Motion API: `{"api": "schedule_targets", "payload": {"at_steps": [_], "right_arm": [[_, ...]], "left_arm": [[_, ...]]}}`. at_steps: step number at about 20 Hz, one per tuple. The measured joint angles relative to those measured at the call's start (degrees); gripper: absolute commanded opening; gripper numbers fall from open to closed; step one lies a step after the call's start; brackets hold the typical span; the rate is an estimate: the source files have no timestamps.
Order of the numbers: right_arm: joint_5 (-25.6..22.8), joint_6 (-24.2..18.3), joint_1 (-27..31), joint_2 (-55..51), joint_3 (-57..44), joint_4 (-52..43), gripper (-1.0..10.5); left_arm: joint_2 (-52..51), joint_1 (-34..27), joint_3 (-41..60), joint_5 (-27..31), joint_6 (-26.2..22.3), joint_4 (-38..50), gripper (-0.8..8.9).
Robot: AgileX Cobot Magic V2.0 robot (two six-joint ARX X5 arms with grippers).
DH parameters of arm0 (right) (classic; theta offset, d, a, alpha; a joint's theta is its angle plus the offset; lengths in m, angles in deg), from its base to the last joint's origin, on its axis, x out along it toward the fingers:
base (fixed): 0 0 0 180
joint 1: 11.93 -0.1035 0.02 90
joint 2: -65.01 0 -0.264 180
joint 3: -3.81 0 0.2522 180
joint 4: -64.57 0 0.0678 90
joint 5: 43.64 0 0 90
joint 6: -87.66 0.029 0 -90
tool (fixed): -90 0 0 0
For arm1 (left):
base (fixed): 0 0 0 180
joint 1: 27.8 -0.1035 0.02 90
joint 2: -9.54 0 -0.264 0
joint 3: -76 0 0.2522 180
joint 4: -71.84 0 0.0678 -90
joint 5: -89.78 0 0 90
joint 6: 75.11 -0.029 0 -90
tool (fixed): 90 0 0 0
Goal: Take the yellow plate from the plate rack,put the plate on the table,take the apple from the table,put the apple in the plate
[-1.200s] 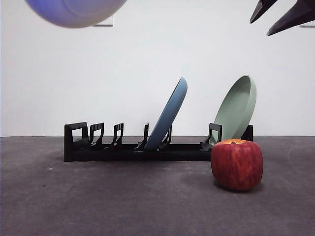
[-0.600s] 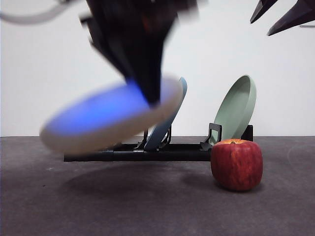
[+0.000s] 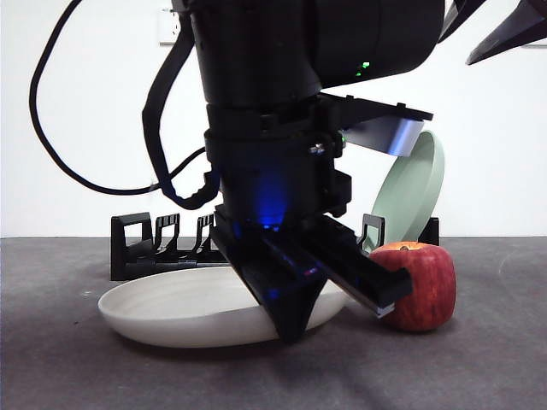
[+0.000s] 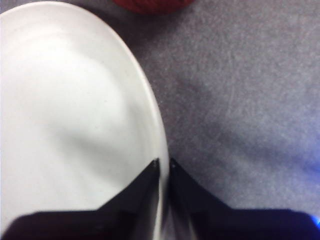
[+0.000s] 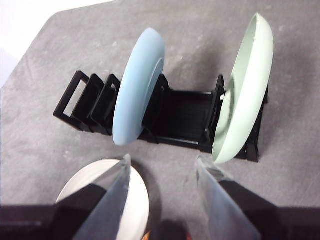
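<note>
My left hand (image 3: 295, 320) is down at the worktop (image 3: 68, 376), big and dark in the front view. Its jaws are pinched narrow on the rim of the yellow plate (image 3: 184, 306). In the left wrist view the two black jaws meet over the plate's edge (image 4: 161, 172), one on the inner side and one on the outer. The plate (image 4: 70, 115) looks cream-white and lies low and nearly flat on the worktop (image 4: 240, 100), in front of the plate rack (image 3: 137, 248). I cannot tell whether its whole underside is seated.

The apple (image 3: 419, 286) stands on the worktop just beside the plate's edge, on the side of the pale green plate (image 3: 410, 192). In the front view one jaw crosses in front of its lower part. In the left wrist view only a red sliver of the apple (image 4: 150, 5) shows past the plate's far rim.

My right hand (image 5: 161, 200) hangs high above the scene with its jaws partly open and nothing between them. In the front view its tips show as black points at the top corner (image 3: 491, 26). Its camera looks down on the rack (image 5: 180, 117), where the light blue plate (image 5: 137, 85) leans in a middle slot and the pale green plate (image 5: 247, 85) leans at the end away from the squarish loop (image 5: 70, 97). The yellow plate (image 5: 137, 200) peeks out beside one jaw.
</note>
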Motion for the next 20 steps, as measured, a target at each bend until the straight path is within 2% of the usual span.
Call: {"api": "schedule_targets", "payload": {"at_steps": [1,3,5,6,8,13,18,20], "right_arm": [[0.00,0.00,-0.28,0.00,0.00,0.55,2.3],[-0.04,-0.42,-1.11,0.00,0.00,1.70,2.6],[-0.09,-1.84,-2.86,0.00,0.00,2.75,4.2],[-0.37,-2.23,-3.93,0.00,0.00,3.08,4.7],[-3.56,-3.08,-6.95,0.00,0.00,4.28,4.8],[-17.20,-6.67,-17.64,1.33,0.02,8.24,4.8],[-22.36,-7.48,-23.74,9.29,0.13,8.87,4.8],[-22.56,-7.50,-24.55,13.84,0.13,9.49,4.8]], "left_arm": [[0.02,-0.07,0.02,-0.76,0.07,-1.01,3.31],[-0.44,-0.46,0.24,0.28,0.17,-2.34,3.51],[-3.65,-0.81,0.39,0.52,0.22,-2.58,3.51],[-6.40,-0.87,0.39,0.63,0.22,-2.47,3.51],[-14.08,-0.87,0.37,0.68,0.46,-1.60,3.51],[-35.04,-0.87,0.37,5.01,0.70,1.55,3.49],[-51.91,-0.87,0.37,14.95,0.70,2.32,3.46],[-56.61,-0.87,0.37,17.77,0.70,2.32,3.46]]}}
